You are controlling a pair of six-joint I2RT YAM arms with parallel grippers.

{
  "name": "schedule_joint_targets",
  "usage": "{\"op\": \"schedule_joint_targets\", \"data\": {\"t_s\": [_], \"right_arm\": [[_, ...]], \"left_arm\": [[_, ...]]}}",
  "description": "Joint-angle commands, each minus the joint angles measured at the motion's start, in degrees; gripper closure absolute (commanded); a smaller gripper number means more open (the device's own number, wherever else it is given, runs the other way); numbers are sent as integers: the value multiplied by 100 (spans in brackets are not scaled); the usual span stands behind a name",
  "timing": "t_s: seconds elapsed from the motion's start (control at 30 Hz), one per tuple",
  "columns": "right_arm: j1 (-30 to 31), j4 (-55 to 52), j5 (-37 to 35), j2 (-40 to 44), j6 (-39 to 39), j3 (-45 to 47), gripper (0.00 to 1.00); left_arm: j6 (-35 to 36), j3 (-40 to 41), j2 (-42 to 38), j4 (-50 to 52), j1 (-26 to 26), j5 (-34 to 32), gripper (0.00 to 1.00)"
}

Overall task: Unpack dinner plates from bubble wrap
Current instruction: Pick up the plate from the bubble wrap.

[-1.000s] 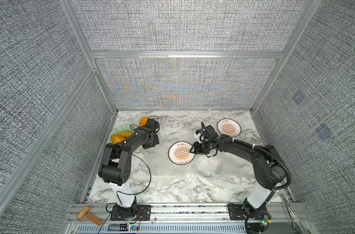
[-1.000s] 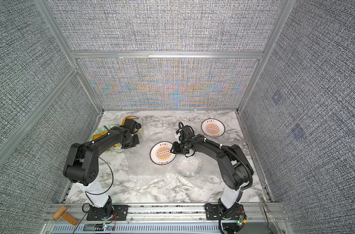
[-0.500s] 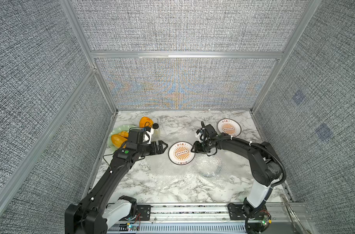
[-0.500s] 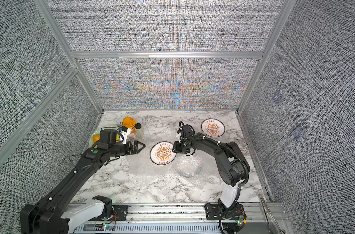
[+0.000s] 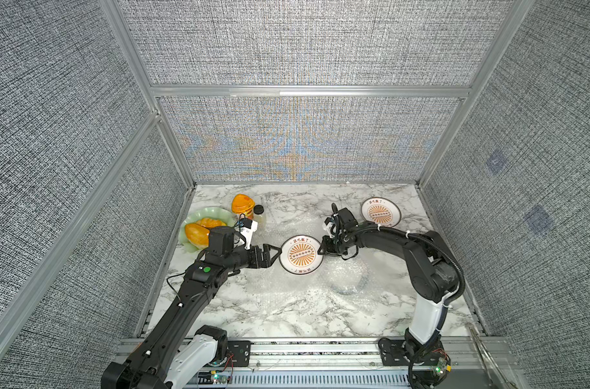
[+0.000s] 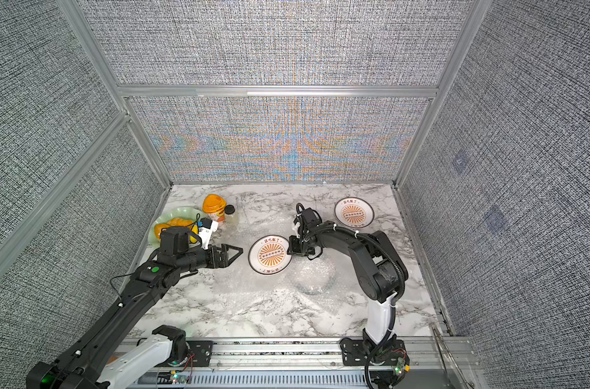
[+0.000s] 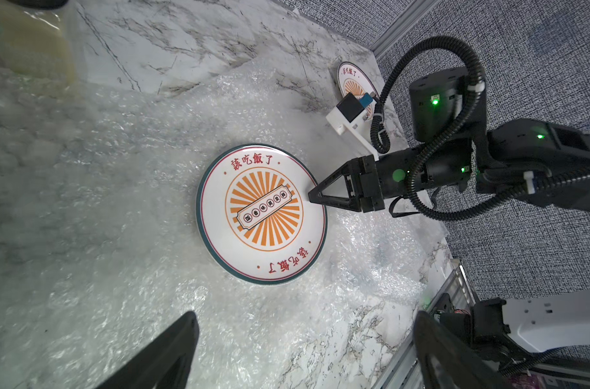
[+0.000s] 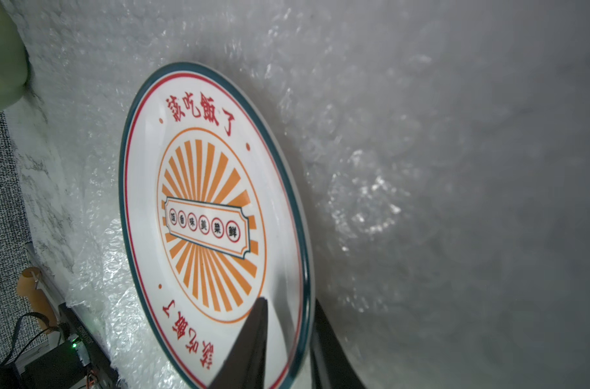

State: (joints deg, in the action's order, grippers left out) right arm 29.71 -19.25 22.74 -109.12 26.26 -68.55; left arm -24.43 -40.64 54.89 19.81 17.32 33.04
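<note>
A white dinner plate (image 5: 301, 254) (image 6: 270, 255) with an orange sunburst lies on the bubble wrap (image 5: 286, 296) (image 6: 246, 289) spread over the marble table. My right gripper (image 5: 321, 251) (image 6: 290, 251) is shut on its right rim; in the right wrist view one finger lies on the plate (image 8: 206, 215) and the other beyond the rim. My left gripper (image 5: 275, 251) (image 6: 238, 251) is open just left of it, touching nothing. A second sunburst plate (image 5: 380, 212) (image 6: 354, 212) lies bare at the back right. A dark-banded round shape (image 5: 352, 283) shows through crumpled wrap.
A wavy pale green dish (image 5: 202, 225) with orange food sits at the back left, beside an orange-lidded cup (image 5: 243, 203) and a small black-capped bottle (image 5: 258, 210). Grey walls close in three sides; a metal rail (image 5: 303, 350) runs along the front.
My left arm swung from the green dish toward the centre plate and its gripper opened wide. My right gripper narrowed onto the plate's rim.
</note>
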Motion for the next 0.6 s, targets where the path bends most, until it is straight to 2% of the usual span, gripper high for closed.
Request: {"op": "schedule_joint_targets", "data": {"t_s": [0.0,0.1,0.17,0.27,0.43,0.57], "right_arm": [[16,79,108,-39,36,0,80],[17,160,149,-26,63,18,82],[17,119,206,-26,63,-37,89],[34,99,302,233,140,-35,94],[44,-205,225,1033,171,-228,94],[-56,-673,204,1285,72,-543,94]], "left_arm": [[3,-46,54,-92,-10,55,1],[12,-22,51,-108,-10,28,1],[17,-14,43,-103,-9,-34,1],[34,-14,12,-65,-5,-112,1],[44,-26,-14,-70,-10,-175,1],[43,-100,-36,-40,-10,-196,1]]}}
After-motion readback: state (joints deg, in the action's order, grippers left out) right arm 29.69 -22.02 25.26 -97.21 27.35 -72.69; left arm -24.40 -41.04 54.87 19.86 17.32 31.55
